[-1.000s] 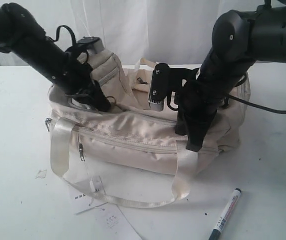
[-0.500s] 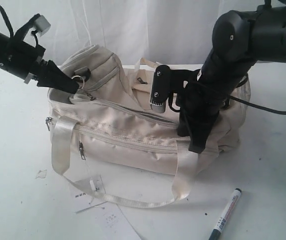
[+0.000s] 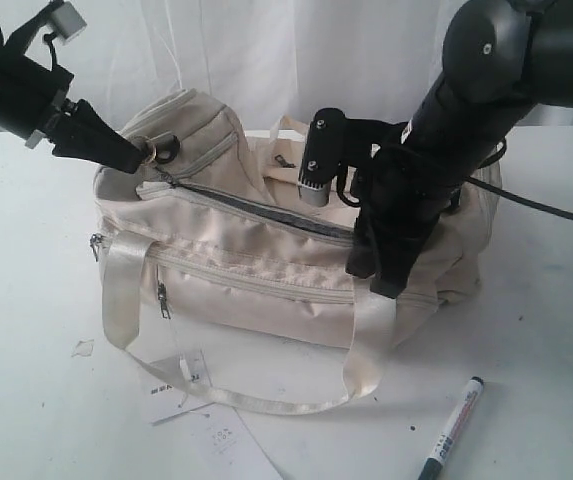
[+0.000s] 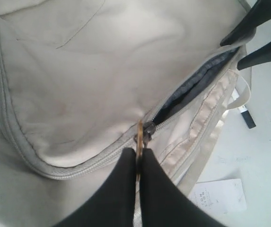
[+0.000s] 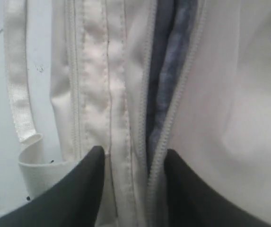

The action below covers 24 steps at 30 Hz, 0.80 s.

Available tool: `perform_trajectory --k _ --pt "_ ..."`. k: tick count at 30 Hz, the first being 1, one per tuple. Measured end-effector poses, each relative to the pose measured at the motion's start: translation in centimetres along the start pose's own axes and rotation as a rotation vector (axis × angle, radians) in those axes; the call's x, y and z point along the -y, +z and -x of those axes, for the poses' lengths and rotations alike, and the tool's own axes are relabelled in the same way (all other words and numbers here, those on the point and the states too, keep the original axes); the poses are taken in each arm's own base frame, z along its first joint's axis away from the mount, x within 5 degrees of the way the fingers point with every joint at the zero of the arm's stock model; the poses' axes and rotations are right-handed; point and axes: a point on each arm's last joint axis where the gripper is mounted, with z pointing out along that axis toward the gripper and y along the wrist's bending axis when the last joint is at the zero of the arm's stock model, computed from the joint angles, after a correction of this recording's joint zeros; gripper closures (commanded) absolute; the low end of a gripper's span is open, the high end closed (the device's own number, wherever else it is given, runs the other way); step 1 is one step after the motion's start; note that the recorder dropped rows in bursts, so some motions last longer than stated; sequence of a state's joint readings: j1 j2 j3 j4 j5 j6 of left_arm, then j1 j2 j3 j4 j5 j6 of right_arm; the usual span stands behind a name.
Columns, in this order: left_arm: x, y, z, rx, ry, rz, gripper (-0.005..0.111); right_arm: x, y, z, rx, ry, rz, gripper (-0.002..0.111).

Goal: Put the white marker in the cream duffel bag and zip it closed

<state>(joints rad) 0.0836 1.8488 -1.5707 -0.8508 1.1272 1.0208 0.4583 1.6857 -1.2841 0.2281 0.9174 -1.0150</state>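
The cream duffel bag (image 3: 266,280) lies across the middle of the white table. Its top zipper is partly undone and shows a dark grey gap (image 3: 266,208). At the bag's left end my left gripper (image 3: 134,156) is shut on the brass zipper pull (image 4: 138,141), right at the slider. My right gripper (image 3: 378,278) rests on the bag's right top. Its fingers (image 5: 92,182) stand open on either side of the seam and zipper edge (image 5: 161,142). The white marker (image 3: 453,428) with its black cap lies on the table in front of the bag, to the right, well clear of both grippers.
A satin handle loop (image 3: 266,402) trails onto the table in front of the bag. Paper tags (image 3: 211,435) lie near the front edge, and a small scrap (image 3: 83,347) lies to the left. A white curtain hangs behind.
My left gripper has drawn the zipper pull from the bag's middle up to its left end, opening a dark gap along the top. The right arm has risen slightly.
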Motion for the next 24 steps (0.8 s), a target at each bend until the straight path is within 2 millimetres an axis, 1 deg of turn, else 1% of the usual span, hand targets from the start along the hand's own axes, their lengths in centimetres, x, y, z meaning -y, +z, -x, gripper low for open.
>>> perform_trajectory --k 3,5,9,12,17,19,21,24 --pt "0.0 -0.1 0.0 -0.005 -0.005 0.004 0.107 0.0 0.0 0.3 0.037 0.026 -0.003 0.049" --pt "0.1 -0.1 0.0 -0.004 -0.005 0.005 0.107 0.3 0.0 0.6 0.066 0.034 -0.033 0.045" --pt "0.3 -0.3 0.1 -0.001 0.0 0.009 0.107 0.7 -0.1 1.1 0.129 0.069 -0.077 0.045" --pt "0.3 -0.3 0.1 -0.001 0.0 0.009 0.107 0.9 -0.2 1.8 0.202 0.127 -0.089 0.045" --pt "0.3 -0.3 0.1 -0.001 0.0 0.009 0.107 1.7 -0.7 3.1 0.322 0.205 -0.179 0.045" --pt "0.3 -0.3 0.1 -0.001 0.0 0.009 0.107 2.1 -0.6 3.9 0.352 0.253 -0.194 0.045" --pt "0.3 -0.3 0.1 -0.001 0.0 0.009 0.107 2.1 -0.1 4.8 0.362 0.28 -0.179 0.045" --pt "0.3 -0.3 0.1 -0.001 0.0 0.009 0.107 2.0 0.9 6.5 0.374 0.274 -0.155 0.045"
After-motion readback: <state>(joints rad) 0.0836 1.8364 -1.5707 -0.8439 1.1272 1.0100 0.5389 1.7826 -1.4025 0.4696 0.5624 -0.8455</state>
